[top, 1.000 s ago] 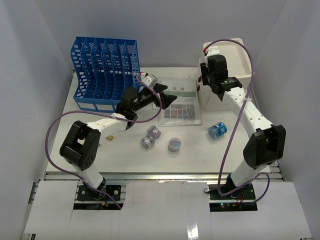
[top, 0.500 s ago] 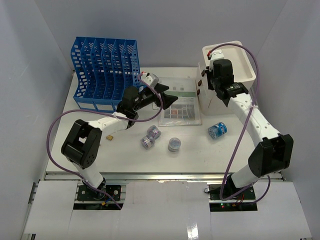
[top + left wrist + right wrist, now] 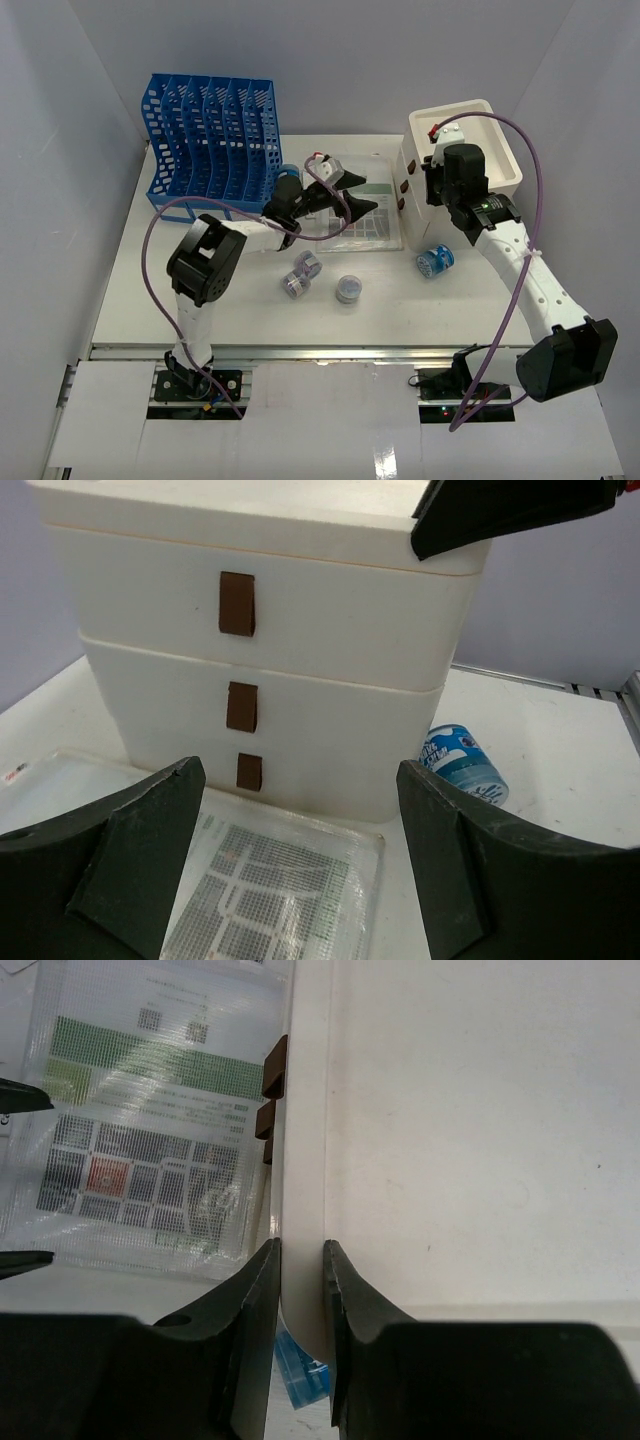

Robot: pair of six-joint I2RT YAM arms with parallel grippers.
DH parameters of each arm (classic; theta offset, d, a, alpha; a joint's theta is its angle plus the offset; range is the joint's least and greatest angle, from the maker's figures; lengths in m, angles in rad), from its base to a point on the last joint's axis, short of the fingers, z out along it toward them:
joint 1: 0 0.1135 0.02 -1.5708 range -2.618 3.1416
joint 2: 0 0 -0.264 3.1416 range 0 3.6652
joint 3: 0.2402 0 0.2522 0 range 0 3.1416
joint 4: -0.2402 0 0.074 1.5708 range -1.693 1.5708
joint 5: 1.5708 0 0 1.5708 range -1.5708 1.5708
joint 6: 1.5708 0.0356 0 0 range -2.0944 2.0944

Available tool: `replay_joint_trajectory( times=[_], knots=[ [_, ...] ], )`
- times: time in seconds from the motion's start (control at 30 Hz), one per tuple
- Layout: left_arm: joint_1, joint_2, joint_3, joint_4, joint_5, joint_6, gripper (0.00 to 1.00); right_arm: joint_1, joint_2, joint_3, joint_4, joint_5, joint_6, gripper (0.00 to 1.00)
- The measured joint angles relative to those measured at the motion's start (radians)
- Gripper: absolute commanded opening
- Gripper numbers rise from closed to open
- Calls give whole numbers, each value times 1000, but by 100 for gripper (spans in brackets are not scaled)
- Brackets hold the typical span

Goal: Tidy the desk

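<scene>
The white desk carries a cream drawer cabinet at the back right, with brown pulls on its front. My right gripper is shut on the cabinet's front top wall, one finger on each side of it. My left gripper hovers open over a laminated printed sheet and faces the cabinet front. Nothing lies between its fingers; the sheet lies below them.
A blue slotted file rack stands at the back left. A blue printed can lies in front of the cabinet. Three small jars lie mid-desk. White walls close in the sides and back.
My right gripper closed on the cabinet's front wall, and its arm swung out to the right. The left arm reached further right over the sheet, still open.
</scene>
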Motion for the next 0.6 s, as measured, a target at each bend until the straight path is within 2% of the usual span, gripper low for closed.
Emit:
replay_joint_trajectory(
  times=[0.1,0.37,0.43,0.6],
  knots=[
    [-20,65,60,45,30,35,84,0,-10,-17,20,-6,-5,8],
    [-36,343,477,50,44,71,79,-3,-59,-87,90,-37,-40,8],
    [-38,396,558,25,38,76,76,-3,-71,-101,101,-44,-45,8],
    [-60,497,719,-50,21,95,63,-4,-95,-131,126,-60,-57,8]
  ],
)
